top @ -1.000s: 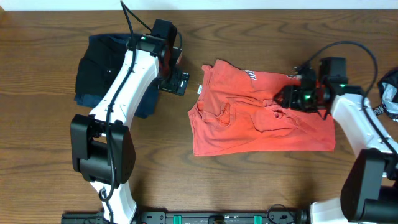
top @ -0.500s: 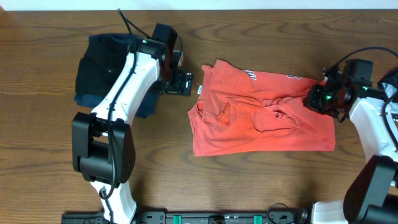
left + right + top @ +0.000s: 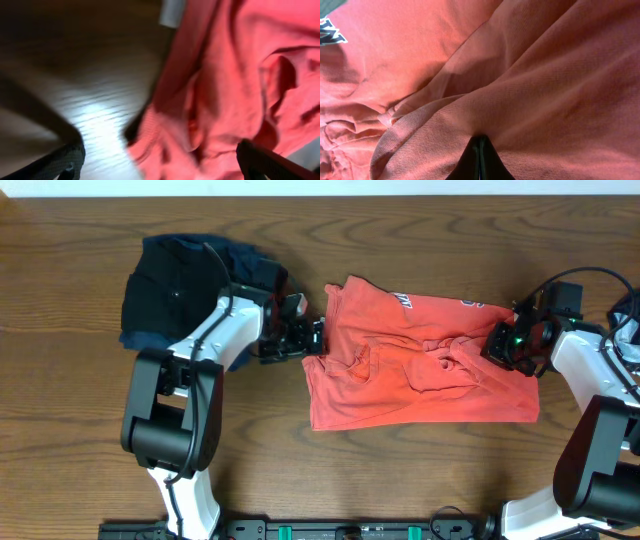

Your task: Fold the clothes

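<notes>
2 grippers at coral T-shirt, left gripper wide at left edge, right gripper pinching right edge.

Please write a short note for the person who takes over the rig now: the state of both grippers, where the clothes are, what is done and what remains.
Left gripper: open, at the left edge of the T-shirt, gripping nothing.
Right gripper: shut on the T-shirt, pinching fabric near its right edge.
T-shirt: coral-red, lying wrinkled and bunched in the middle of the table, with some white lettering showing near its top edge.
Dark garments: piled at the far left, apart from the T-shirt.
Done: only the right-side grasp; no clean fold is visible.
Left: grasp the left side, flatten the T-shirt, and do all the folds.
</notes>
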You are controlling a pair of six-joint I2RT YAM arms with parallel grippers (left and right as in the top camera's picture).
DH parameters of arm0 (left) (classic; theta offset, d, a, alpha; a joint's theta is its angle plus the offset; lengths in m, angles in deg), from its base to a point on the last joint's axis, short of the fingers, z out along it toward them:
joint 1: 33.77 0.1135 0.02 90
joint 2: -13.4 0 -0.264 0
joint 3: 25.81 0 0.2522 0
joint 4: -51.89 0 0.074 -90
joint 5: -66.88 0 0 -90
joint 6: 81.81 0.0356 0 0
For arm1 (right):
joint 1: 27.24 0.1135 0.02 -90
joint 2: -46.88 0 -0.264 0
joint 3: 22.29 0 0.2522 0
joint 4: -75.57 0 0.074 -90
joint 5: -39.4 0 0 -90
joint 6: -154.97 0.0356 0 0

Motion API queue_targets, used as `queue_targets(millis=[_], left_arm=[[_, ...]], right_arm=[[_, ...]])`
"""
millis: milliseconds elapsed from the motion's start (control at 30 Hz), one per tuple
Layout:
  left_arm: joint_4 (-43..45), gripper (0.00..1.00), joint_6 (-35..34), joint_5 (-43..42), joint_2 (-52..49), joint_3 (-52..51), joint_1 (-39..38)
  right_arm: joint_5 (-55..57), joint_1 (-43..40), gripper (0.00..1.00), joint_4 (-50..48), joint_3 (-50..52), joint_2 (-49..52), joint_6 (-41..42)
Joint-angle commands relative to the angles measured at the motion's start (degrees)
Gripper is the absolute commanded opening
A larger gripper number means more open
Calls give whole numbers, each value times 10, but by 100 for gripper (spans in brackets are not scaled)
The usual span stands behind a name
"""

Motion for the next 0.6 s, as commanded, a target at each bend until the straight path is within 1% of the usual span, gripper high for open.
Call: queue_targets(millis=[0, 33, 200, 333, 400, 433, 467, 500, 567], left_arm=[[39, 98, -47, -79, -17, -26, -19], [56, 98, -56, -92, -21, -33, -26], [110, 98, -97, -94, -39, -52, -59], [141, 99, -109, -90, -56, -53, -74], [141, 88, -118, -67, -66, -53, -77], [141, 76, -120, -56, -69, -53, -77], [142, 59, -120, -45, -70, -53, -77], [142, 43, -119, -30, -71, -53, -77], [149, 25, -99, -21, -70, -52, -76]], right_arm=[[-1, 7, 1, 0, 1, 1, 9], [-1, 7, 1, -1, 1, 1, 9], [-1, 7, 1, -1, 1, 1, 9], [-5, 7, 1, -1, 1, 1, 9], [-14, 7, 1, -1, 1, 1, 9], [-17, 7, 1, -2, 1, 1, 9], [-18, 7, 1, -2, 1, 1, 8], [-18, 6, 1, -2, 0, 0, 8], [-23, 1, 1, -2, -3, -9, 8]])
